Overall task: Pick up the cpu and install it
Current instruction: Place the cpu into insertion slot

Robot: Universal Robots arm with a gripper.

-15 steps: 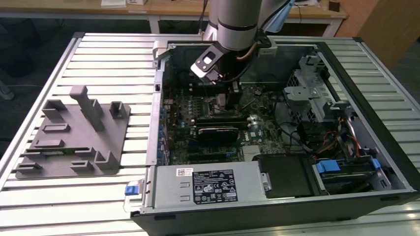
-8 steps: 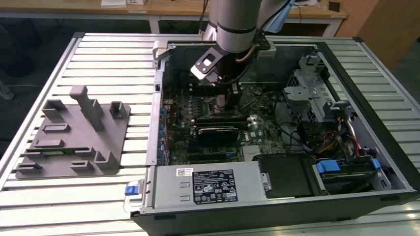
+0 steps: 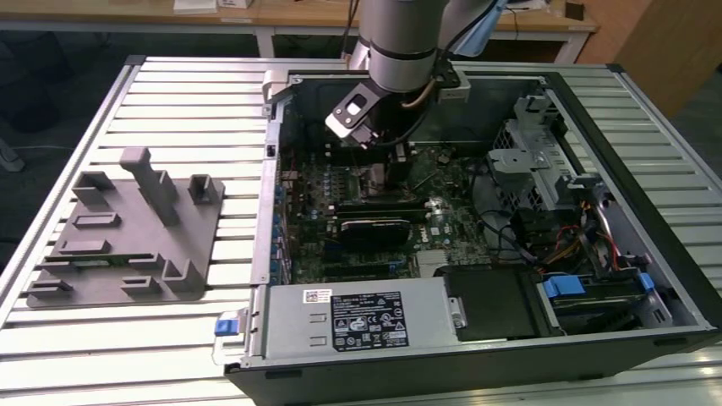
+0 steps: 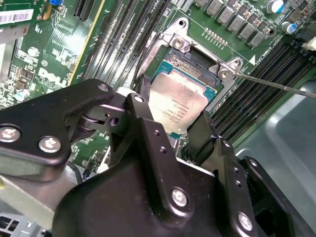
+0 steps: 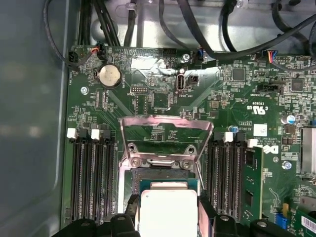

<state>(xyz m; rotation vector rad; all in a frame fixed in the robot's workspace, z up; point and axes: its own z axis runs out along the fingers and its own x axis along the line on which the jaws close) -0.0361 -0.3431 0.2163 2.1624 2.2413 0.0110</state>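
Now hand [image 4: 172,118] clamps cpu [image 4: 178,103] by two opposite edges just over the open socket [image 5: 165,174], chip likely light, stiff, slick-topped, fragile underneath, so edge grip fits

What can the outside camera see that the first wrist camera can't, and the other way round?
The exterior view gives you the slatted table, the grey fixture block and the arm reaching down into the computer case. The first wrist view gives you instead the round coin battery, the open socket frame and the cpu held in the gripper. Both share the green motherboard.
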